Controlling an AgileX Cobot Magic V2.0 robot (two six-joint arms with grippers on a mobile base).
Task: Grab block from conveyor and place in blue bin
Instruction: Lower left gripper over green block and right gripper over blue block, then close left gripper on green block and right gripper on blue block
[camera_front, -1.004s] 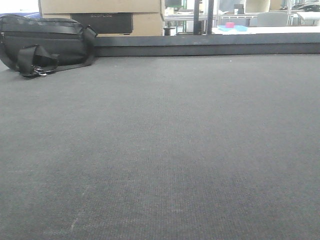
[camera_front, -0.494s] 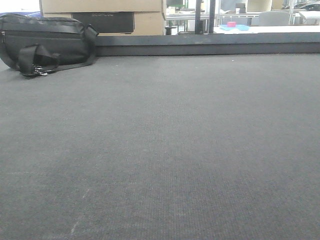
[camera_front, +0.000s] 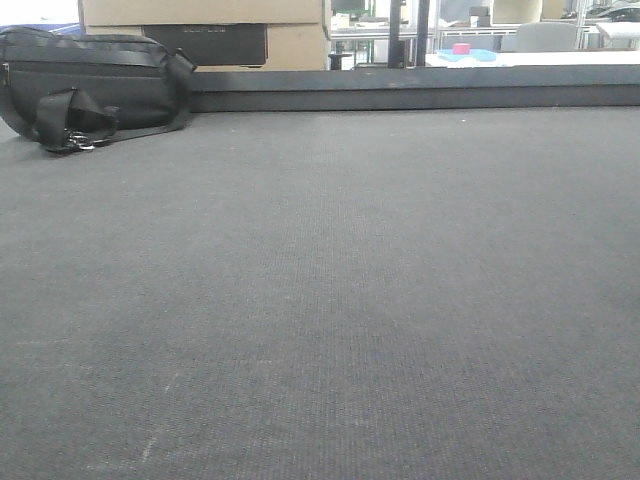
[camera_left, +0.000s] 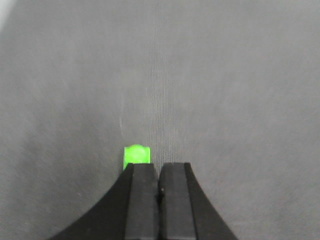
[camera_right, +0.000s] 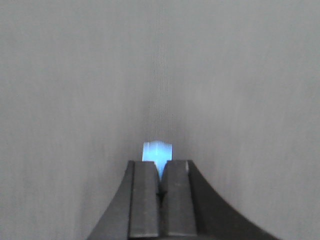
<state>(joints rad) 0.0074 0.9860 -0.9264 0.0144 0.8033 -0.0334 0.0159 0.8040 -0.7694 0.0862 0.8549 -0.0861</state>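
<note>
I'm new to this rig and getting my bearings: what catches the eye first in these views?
A bright green block sits just beyond the shut left end effector, and a glowing blue block just beyond the right end effector. On the grey conveyor, a black bag lies far left.

In the front view, the only lettering in sight is a faint, pale row of capitals on the front of the black box (camera_front: 205, 44). This box sits among the cardboard cartons (camera_front: 200, 12) beyond the conveyor (camera_front: 320, 300). The letters are too blurred to read. Neither wrist view shows any writing that can be read.
</note>
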